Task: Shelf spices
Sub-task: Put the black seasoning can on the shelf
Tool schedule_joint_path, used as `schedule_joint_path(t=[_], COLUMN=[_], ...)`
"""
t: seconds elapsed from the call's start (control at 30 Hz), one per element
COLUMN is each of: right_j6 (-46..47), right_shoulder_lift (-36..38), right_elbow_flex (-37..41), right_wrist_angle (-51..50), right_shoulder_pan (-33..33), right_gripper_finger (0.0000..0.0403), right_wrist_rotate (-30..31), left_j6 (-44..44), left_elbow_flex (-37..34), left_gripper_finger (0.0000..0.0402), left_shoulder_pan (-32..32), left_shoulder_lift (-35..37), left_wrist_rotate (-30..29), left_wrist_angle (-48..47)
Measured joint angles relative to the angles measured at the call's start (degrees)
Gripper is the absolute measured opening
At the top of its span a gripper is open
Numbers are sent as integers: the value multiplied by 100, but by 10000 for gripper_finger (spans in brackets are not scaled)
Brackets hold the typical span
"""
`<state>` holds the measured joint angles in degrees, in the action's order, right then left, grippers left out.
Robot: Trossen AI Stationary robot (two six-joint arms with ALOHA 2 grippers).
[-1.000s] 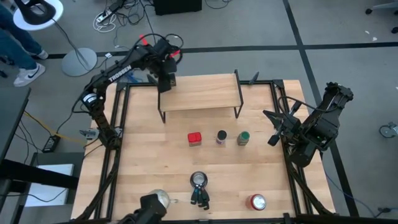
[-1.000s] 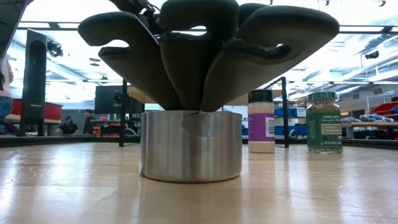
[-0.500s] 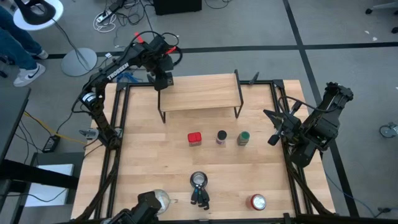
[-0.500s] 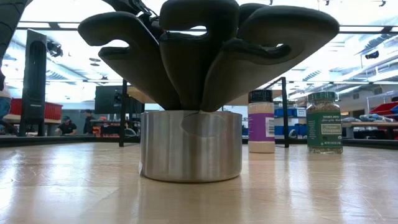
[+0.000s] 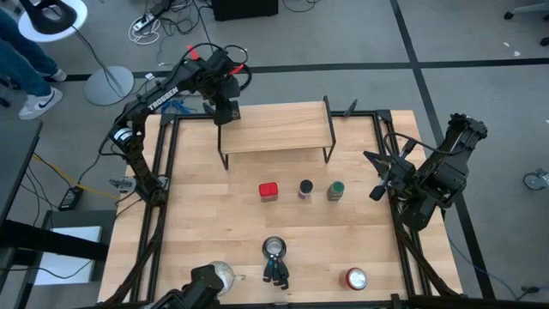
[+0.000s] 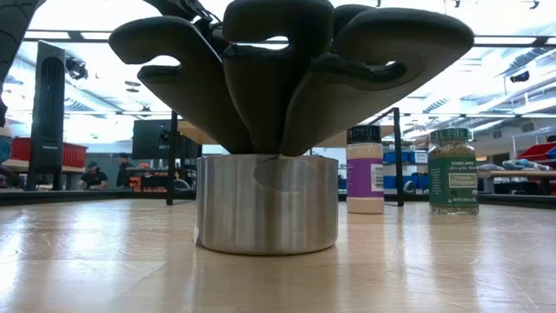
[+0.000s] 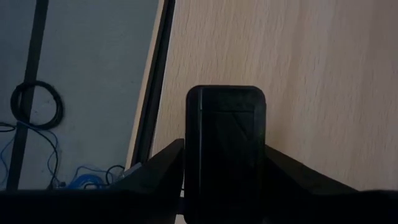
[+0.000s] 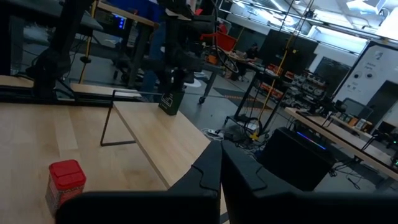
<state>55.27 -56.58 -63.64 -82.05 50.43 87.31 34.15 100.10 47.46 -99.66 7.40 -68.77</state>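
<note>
The dark olive tin (image 7: 227, 143) stands upright on the left end of the shelf (image 5: 274, 129), its bottom on the light board. My left gripper (image 5: 225, 112) points steeply down over it, with a finger (image 7: 163, 167) close beside each of its sides. On the table in front of the shelf, the red tin (image 5: 268, 190), the purple-labelled jar (image 5: 305, 189) and the green-lidded jar (image 5: 335, 190) stand in a row. My right gripper (image 8: 221, 171) waits shut and level at the table's right edge, holding nothing. My left gripper comes at the tin from above, slanting, with one finger beside each of the tin's two opposite sides (image 7: 189, 155). I cannot tell whether the fingers touch it. The tin (image 8: 171, 101) rests upright on the shelf board.
A steel cup (image 6: 267, 204) holding dark utensils stands near the table's front middle. A round red can (image 5: 355, 278) sits at the front right and a clear glass cup (image 5: 218, 275) at the front left. The shelf's board right of the olive tin is bare.
</note>
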Motion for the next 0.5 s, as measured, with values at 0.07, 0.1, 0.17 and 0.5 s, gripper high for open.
schedule_joint_path(t=[0.07, 0.1, 0.17, 0.5], right_j6=[2, 2, 2, 4], right_shoulder_lift=[0, 0, 0, 2], right_elbow_flex=[0, -2, 0, 0], right_wrist_angle=[-12, -15, -19, -28], right_shoulder_pan=[0, 0, 0, 2], right_gripper_finger=[5, 3, 2, 4], right_wrist_rotate=[1, 2, 2, 4], left_j6=[-37, -95, -167, -636], left_elbow_flex=[0, 1, 0, 149], left_gripper_finger=[182, 183, 183, 212], left_shoulder_pan=[0, -17, -32, -255], left_shoulder_lift=[0, 0, 0, 0], left_wrist_rotate=[0, -2, -22, -125], left_wrist_angle=[0, 2, 2, -57])
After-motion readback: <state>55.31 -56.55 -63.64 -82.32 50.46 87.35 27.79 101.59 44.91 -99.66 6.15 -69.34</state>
